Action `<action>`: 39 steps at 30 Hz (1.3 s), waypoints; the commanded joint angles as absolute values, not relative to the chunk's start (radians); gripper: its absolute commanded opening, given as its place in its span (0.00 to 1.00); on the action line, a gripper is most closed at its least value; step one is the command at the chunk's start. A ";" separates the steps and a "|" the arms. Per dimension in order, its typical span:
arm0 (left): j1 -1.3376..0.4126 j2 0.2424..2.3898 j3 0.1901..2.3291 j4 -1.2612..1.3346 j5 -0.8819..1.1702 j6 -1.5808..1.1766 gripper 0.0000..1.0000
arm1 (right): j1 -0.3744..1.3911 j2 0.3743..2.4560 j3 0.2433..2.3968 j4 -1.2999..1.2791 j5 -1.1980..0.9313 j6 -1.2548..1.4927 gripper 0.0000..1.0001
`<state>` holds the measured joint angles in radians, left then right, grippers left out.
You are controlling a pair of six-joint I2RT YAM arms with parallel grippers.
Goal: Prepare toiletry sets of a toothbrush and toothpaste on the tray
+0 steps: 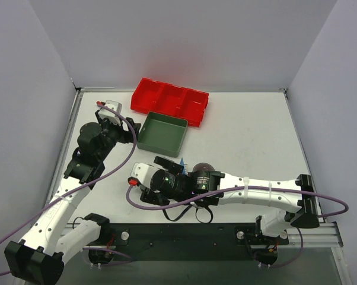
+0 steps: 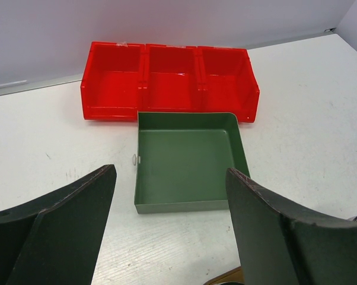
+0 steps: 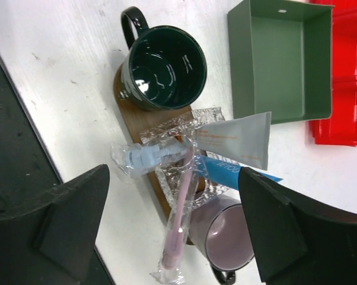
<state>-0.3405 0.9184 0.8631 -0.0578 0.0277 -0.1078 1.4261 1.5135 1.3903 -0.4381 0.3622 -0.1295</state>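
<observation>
White tabletop (image 1: 255, 136), pale grey walls (image 1: 184, 41) all round. Right arm (image 1: 255, 193) stretches high over the tray (image 3: 158, 116), right gripper (image 3: 172, 172) spread wide; left gripper (image 2: 171, 172) gapes too, holding nothing.

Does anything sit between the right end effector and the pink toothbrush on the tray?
Nothing visible does. The right end effector hangs open directly over the pink toothbrush, which lies in plain view. The mauve mug stands beside it, not over it.

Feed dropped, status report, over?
Left end effector open, right end effector open, both empty. White tube, blue tube, toothbrushes on tray. Green mug, purple mug crowd its ends.
</observation>
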 commanded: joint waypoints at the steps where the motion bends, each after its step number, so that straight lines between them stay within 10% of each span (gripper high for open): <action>1: -0.341 0.902 0.896 -0.020 0.037 -0.097 0.85 | 1.420 1.457 1.404 -0.454 0.267 -0.120 0.89; 12: -0.339 0.899 0.890 -0.018 -0.018 -0.113 0.87 | 1.310 1.353 1.370 -0.330 0.019 -0.012 0.94; 39: -0.339 0.835 0.916 -0.094 -0.359 -0.307 0.96 | 0.420 0.772 0.871 -0.190 0.029 0.390 0.95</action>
